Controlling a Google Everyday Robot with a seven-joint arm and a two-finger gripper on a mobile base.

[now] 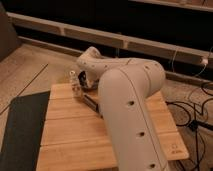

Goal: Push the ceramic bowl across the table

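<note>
One end effector (76, 86), grip unclear, at far corner of table (75, 135); dark mat (20, 125) alongside.

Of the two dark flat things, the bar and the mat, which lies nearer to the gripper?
The flat black bar, on the table beside the gripper at the far left corner. The dark grey mat lies on the floor instead.

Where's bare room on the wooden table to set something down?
Free: the near stretch of the light wooden tabletop, between the dark grey floor mat and the white arm. There is also a narrow strip between the arm and the edge by the black cables. Crowded: the far mat-side corner, where the end effector hangs by the flat black bar.
</note>
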